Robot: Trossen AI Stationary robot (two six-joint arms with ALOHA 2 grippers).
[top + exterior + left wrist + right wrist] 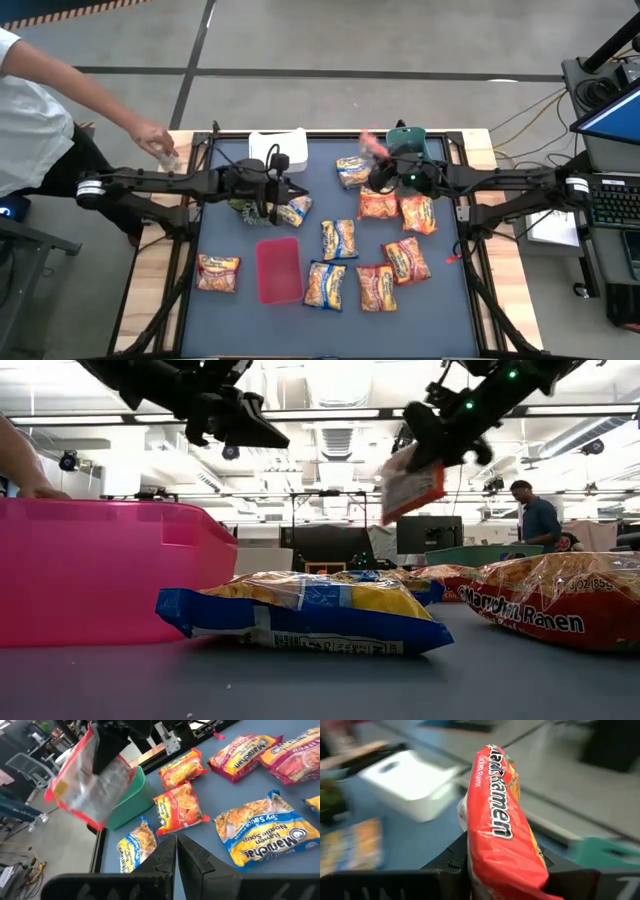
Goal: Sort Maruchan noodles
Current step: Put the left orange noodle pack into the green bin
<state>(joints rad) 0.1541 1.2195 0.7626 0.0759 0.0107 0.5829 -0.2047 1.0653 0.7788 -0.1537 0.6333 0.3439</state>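
Several Maruchan noodle packets lie flat on the blue mat [230,310], among them a blue-trimmed one [325,285] and red-trimmed ones [406,260]. Above the mat's far right part, beside the green bin [408,140], my right gripper [384,166] is shut on a red-trimmed packet [411,486]. My left gripper [176,851] hovers shut and empty over the mat's far left part, above a small green plant [245,208]. My right gripper pinches the red-trimmed packet between its two fingers [451,859], across its flat faces near one end [492,862]. The packet is lifted clear of the mat. It hangs tilted below the fingers [107,750], beside the green bin.
A pinkish-red bin [278,270] lies near the mat's middle, and a white bin [277,148] stands at the far edge. A person's hand [155,140] reaches over the table's far left corner. Another person [538,518] stands in the room behind.
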